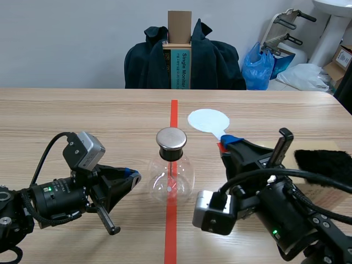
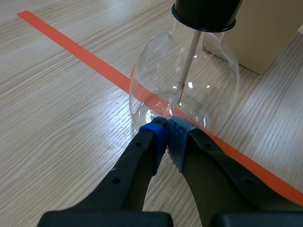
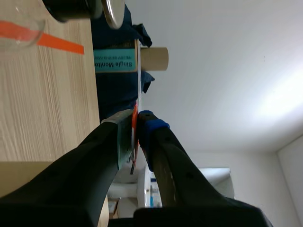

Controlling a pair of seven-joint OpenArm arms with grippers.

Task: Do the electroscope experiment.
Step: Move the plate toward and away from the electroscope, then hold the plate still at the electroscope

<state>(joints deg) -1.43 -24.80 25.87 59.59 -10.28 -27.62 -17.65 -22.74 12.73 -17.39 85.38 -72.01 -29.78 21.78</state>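
The electroscope, a round glass flask [image 1: 172, 179] with a black stopper and metal cap [image 1: 171, 139], stands on the red tape line at mid-table. A thin rod [image 2: 188, 61] hangs inside it. My left gripper [image 1: 132, 177] is shut on nothing, its tips [image 2: 166, 125] almost at the flask's [image 2: 208, 90] lower wall. My right gripper [image 1: 226, 142] is shut on the red handle [image 3: 135, 120] of a paddle. The paddle's pale blue disc [image 1: 208, 120] sits beyond and to the right of the flask, seen edge-on [image 3: 138, 71] in the right wrist view.
A black furry cloth [image 1: 324, 165] lies on a beige box [image 2: 258, 33] at the table's right. Behind the table stands a chair draped with a dark jacket [image 1: 214, 60], holding a cardboard box [image 1: 179, 27]. A blue bag [image 1: 261, 66] and clutter sit at the back right.
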